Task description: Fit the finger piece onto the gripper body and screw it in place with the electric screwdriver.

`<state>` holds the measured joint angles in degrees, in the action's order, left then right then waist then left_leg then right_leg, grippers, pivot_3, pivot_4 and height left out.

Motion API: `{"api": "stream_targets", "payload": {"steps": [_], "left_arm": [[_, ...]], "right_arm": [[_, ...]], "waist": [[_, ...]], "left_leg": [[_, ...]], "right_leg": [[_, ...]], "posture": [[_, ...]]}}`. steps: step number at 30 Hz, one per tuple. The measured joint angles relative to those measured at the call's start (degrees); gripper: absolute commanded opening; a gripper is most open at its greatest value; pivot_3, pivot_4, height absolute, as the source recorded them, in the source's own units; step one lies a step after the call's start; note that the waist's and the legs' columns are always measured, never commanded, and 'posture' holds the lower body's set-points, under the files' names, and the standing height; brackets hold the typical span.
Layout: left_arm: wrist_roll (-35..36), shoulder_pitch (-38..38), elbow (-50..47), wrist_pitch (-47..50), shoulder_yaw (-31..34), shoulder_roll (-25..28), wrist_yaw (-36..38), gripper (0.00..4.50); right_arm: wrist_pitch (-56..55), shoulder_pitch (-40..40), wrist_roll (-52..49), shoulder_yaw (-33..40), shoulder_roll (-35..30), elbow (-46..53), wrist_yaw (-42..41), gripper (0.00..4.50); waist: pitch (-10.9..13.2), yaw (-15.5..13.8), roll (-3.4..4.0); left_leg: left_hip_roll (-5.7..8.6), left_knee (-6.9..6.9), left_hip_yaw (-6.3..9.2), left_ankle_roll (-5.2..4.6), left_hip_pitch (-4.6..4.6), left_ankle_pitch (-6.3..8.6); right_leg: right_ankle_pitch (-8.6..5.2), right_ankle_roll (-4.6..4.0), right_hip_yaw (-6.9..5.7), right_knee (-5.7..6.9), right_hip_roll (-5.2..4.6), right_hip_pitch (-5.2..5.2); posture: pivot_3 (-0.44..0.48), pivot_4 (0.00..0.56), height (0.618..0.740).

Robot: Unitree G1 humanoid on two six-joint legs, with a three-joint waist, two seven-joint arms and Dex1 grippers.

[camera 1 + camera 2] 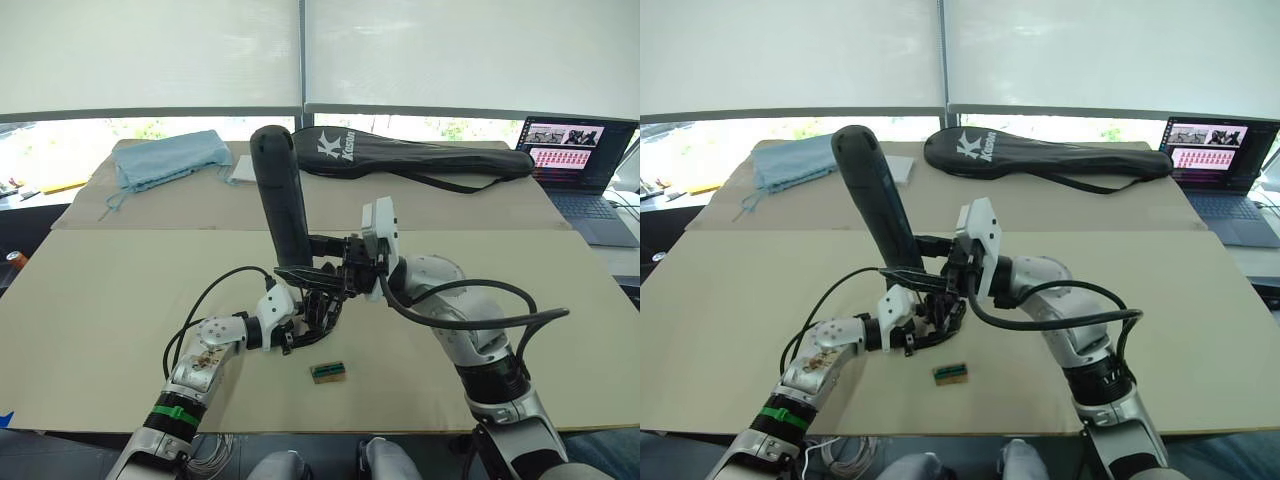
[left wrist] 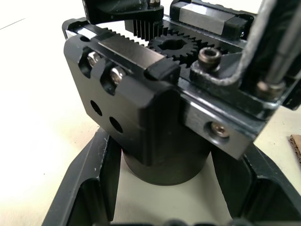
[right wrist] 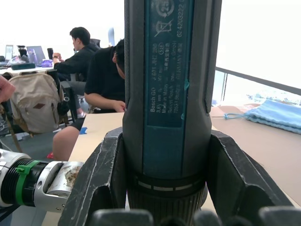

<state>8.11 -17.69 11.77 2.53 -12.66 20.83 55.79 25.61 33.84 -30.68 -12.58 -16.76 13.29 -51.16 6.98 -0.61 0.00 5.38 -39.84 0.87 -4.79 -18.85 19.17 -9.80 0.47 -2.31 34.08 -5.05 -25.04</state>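
Observation:
The electric screwdriver [image 1: 285, 200] is a thick black cylinder that stands nearly upright, leaning to the left, with its rounded end on top. My right gripper [image 1: 325, 255] is shut on its lower part, and the fingers [image 3: 101, 183] clamp the barrel [image 3: 167, 94] from both sides. Its tip points down into the gripper body [image 1: 322, 300], a chunky black mechanism with toothed racks and a gear [image 2: 176, 44]. My left gripper [image 1: 312, 318] is shut on this body's round base [image 2: 164, 160], just above the table. I cannot tell the finger piece apart from the body.
A small green-brown box [image 1: 328, 372] lies on the cardboard table top [image 1: 120, 300] just in front of my grippers. At the back lie a black racket bag [image 1: 420, 155], a blue cloth [image 1: 170, 160] and a laptop [image 1: 575, 150]. Seated people [image 3: 101, 75] are off to the left.

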Motion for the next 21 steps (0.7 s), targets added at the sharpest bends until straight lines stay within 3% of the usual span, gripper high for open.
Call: {"api": "stream_targets", "payload": {"steps": [17,21], "left_arm": [[0.43,0.16,0.12,-0.34,0.10,-0.74,-0.56,2.28],[0.63,0.40,0.29,-0.17,0.42,-1.11,-1.38,4.14]], "right_arm": [[4.41,3.99,-9.33,4.62,-4.90,5.76,-5.38,1.92],[6.31,3.98,-14.11,6.41,-6.31,7.66,-7.06,1.92]], "waist": [[0.23,-0.19,0.00],[0.24,-0.27,0.00]], "left_leg": [[0.01,-0.03,0.02,-0.04,-0.44,-0.03],[0.00,-0.02,0.03,-0.05,-0.43,-0.03]], "right_leg": [[0.00,0.00,-0.04,-0.05,-0.05,-0.13],[0.00,0.00,-0.04,-0.05,-0.07,-0.13]], "posture": [[0.000,0.150,0.740],[0.000,0.150,0.740]]}}
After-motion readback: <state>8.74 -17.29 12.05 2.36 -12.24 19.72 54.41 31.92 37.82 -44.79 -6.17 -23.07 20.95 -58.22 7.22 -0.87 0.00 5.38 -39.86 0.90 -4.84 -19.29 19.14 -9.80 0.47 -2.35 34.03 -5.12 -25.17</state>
